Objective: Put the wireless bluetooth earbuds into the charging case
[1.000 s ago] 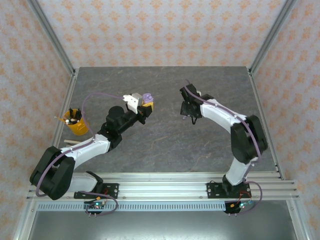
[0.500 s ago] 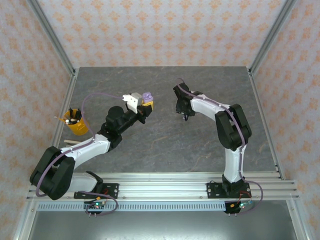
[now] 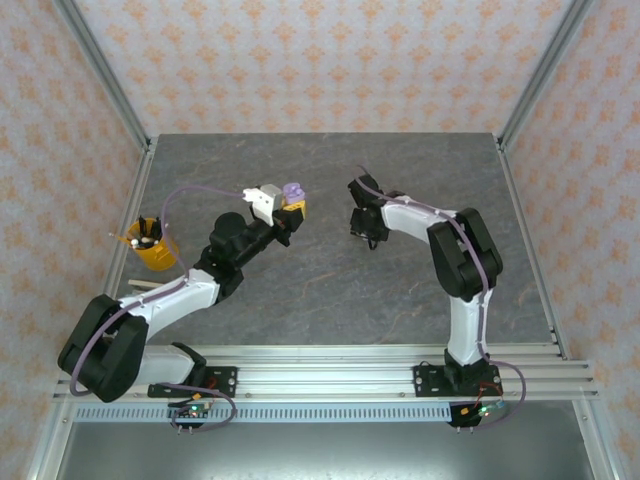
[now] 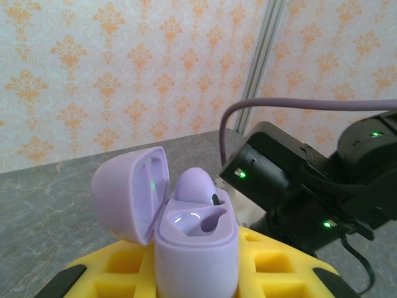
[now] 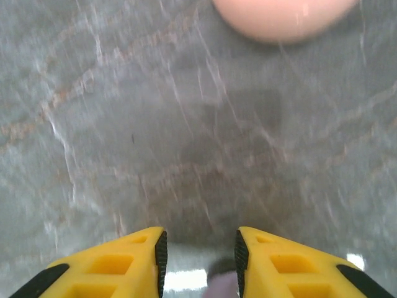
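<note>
Between the left gripper's (image 4: 195,276) yellow, grid-ribbed plastic fingers (image 4: 273,264) sits the lilac charging case (image 4: 195,254), pinched upright in the closed jaws. It is smooth, matte and rounded like a pebble. Its domed lid (image 4: 127,192) is hinged open to the left, with a tiny green light glowing inside. One lilac earbud (image 4: 195,185) rests in the case's glossy moulded well, its bulbous head standing above the rim. Just beyond, the right arm's black boxy housing (image 4: 273,180) shows green lights and a looping purple cable (image 4: 298,104).

The right gripper (image 5: 200,248) points down at the grey, marble-veined table (image 5: 124,124). Its yellow fingers (image 5: 105,267), edged with black pads, stand with a gap between them. A small pale lilac thing (image 5: 222,287) shows in that gap at the picture's bottom edge, too blurred to name, and I cannot tell whether it is pinched. Ahead lies a blurred, pale pink rounded shape (image 5: 279,15). An orange cup (image 3: 152,250) stands near the table's left edge.
</note>
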Controlling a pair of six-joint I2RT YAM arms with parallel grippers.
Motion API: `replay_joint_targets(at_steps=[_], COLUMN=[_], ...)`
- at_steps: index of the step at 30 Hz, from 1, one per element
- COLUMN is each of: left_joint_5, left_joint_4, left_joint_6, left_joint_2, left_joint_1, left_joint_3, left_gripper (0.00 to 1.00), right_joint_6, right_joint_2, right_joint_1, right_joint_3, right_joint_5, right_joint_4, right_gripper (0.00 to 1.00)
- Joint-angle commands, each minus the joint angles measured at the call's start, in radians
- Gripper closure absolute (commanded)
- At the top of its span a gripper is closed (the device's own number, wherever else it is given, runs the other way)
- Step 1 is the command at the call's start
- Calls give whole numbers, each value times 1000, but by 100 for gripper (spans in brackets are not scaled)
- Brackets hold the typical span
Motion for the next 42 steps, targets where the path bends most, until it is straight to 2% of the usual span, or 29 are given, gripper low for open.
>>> replay_joint_targets(at_steps=[1, 4, 7, 10, 12, 14, 19, 26, 42], left_joint_5=[-16, -16, -20, -20, -22, -23, -23, -20, -17], left_joint_4=[27, 18, 11, 11, 7, 5, -3, -6, 22], left_joint_6=[8, 17, 25, 29, 30, 33, 37, 46, 53], left_joint_2=[-31, -37, -43, -41, -39, -39, -38, -49, -33], left_joint_1=[-8, -8, -8, -8, -8, -7, -8, -7, -8], left_joint_3=[-2, 0, 0, 0, 3, 4, 12, 9, 0], left_gripper=[100, 100, 100, 100, 100, 100, 100, 100, 100], right_joint_6=[57, 110, 146, 148, 150, 147, 167, 193, 181], right_joint_2=[-85, -170, -295, -377, -385, -352, -188, -26, 32], right_joint_1=[4, 8, 29, 35, 34, 32, 32, 36, 76], right_joint_3=[-78, -181, -260, -256, -221, -167, -13, 86, 87], right_joint_5=[-104, -203, -218, -74, 40, 94, 146, 140, 140], right_joint_4=[1, 62, 107, 23, -50, -105, -207, -225, -215], right_gripper=[65, 66, 66, 65, 58, 54, 52, 54, 57])
